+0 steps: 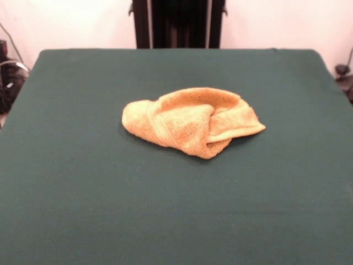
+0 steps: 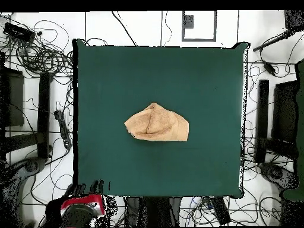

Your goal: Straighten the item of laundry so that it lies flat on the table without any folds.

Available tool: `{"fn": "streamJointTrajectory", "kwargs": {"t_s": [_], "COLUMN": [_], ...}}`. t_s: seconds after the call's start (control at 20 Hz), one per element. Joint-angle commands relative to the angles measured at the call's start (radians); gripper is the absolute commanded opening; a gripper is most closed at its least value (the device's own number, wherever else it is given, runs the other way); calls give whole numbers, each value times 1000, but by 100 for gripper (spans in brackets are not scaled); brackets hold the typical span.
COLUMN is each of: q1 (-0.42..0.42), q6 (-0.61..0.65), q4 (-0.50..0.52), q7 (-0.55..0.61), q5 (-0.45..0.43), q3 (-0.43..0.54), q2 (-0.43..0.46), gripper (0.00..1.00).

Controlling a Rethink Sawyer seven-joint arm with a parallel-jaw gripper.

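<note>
Nearest the front camera lies a bare stretch of the large rectangular surface covered in plain dark green cloth (image 1: 83, 221). Past it, roughly at the middle, sits the small yellow-orange terry-cloth towel (image 1: 190, 121), bunched into a rounded heap with several overlapping folds. A hemmed flap sticks out at one end, and a thick wrapped layer runs across the front. It lies well apart from every edge. From above, the towel (image 2: 157, 123) reads as a lumpy fan shape at the centre of the surface (image 2: 107, 77).

At the far side the black pedestal stands behind the surface. In the overhead view a red and black part of the arm (image 2: 83, 206) shows beyond that edge, drawn well back from the towel. The tool itself cannot be made out there, so whether it stands wide or narrow cannot be told.

The risk, as I judge it, is a pinch that catches more than one layer. The folds are stacked, so a pull could drag the whole heap instead of opening it. A drag could also carry the towel toward an edge.

No containers are in view.
</note>
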Motion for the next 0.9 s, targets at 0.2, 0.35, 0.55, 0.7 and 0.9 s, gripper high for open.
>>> {"fn": "streamJointTrajectory", "kwargs": {"t_s": [0.2,0.35,0.55,0.7,0.9], "q1": [-57,-74,-89,-94,-102], "q6": [-24,-19,-48,-25,21], "q4": [270,246,213,180,118], "q7": [95,91,109,117,136], "q5": [57,56,52,41,30], "q3": [-3,11,30,37,45], "q2": [98,118,150,170,203], "gripper": [100,100,100,100,100]}}
